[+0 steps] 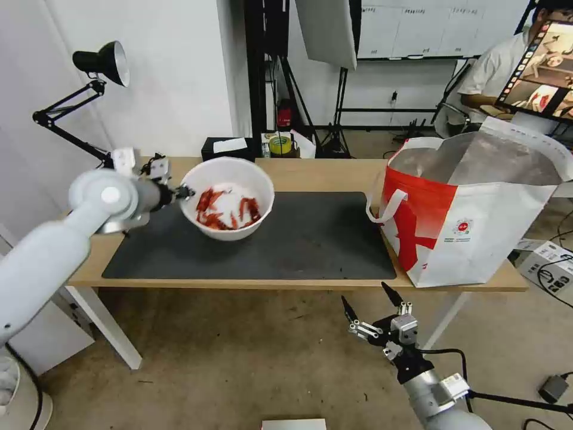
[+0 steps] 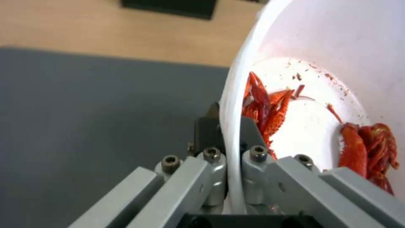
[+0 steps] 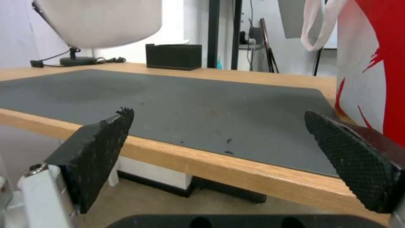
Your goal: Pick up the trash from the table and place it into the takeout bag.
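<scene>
The left gripper (image 1: 182, 192) has its jaws closed on the near-side rim of the white bowl (image 1: 227, 198): one jaw sits inside the wall, the other outside, so the thin rim is pinched between them. The bowl hangs from that grip, lifted off the dark mat (image 1: 310, 239) and tilted, probably so it can be carried across; the red shells (image 2: 264, 106) lie just past the inner jaw, with a second heap (image 2: 371, 148) further round. To the right of those jaws, well apart, the takeout bag (image 1: 477, 227) stands open-mouthed on the end of the worktop (image 1: 322, 170), ready to take the bowl. The right gripper (image 1: 375, 310) waits just in front of the worktop's front edge, jaws spread wide and empty, the bag close beside one jaw.
</scene>
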Tool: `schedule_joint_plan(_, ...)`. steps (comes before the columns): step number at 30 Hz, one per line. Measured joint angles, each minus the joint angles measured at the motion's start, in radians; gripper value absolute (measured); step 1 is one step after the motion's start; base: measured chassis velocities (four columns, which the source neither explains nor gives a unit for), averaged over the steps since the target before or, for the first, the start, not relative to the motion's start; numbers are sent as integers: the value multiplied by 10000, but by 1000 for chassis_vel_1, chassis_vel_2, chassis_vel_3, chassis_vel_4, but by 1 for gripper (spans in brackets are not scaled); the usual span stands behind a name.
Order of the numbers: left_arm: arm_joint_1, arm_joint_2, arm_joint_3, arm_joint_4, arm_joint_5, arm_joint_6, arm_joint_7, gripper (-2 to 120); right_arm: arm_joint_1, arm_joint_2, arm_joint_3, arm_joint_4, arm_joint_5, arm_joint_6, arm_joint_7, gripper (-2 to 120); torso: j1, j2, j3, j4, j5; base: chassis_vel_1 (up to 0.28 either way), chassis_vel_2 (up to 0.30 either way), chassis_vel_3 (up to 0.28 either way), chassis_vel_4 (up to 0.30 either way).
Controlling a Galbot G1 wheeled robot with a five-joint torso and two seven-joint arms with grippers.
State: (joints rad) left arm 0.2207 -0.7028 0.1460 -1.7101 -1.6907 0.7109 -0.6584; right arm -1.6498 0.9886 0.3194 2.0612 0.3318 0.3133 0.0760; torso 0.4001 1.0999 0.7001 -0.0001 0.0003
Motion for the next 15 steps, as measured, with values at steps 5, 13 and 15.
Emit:
schedule_joint_plan(5,-1608,-888,1001,503,-282,-30,-295,0,0,0,-1,0,0,-1,0,100,1,0,0,0,0,0,0,0,0)
schedule_joint_plan(13,-3699,-1940,2042,1115,-810,-262,-383,0,0,0,-1,0,0,0,0,100,0,0,-1,0,1,0,0,0,0)
schedule_joint_plan(15,-4182,-2308,2290,1324,-938,-290,-386,0,0,0,0,0,0,0,0,100,-1,0,0,1,-1,0,0,0,0)
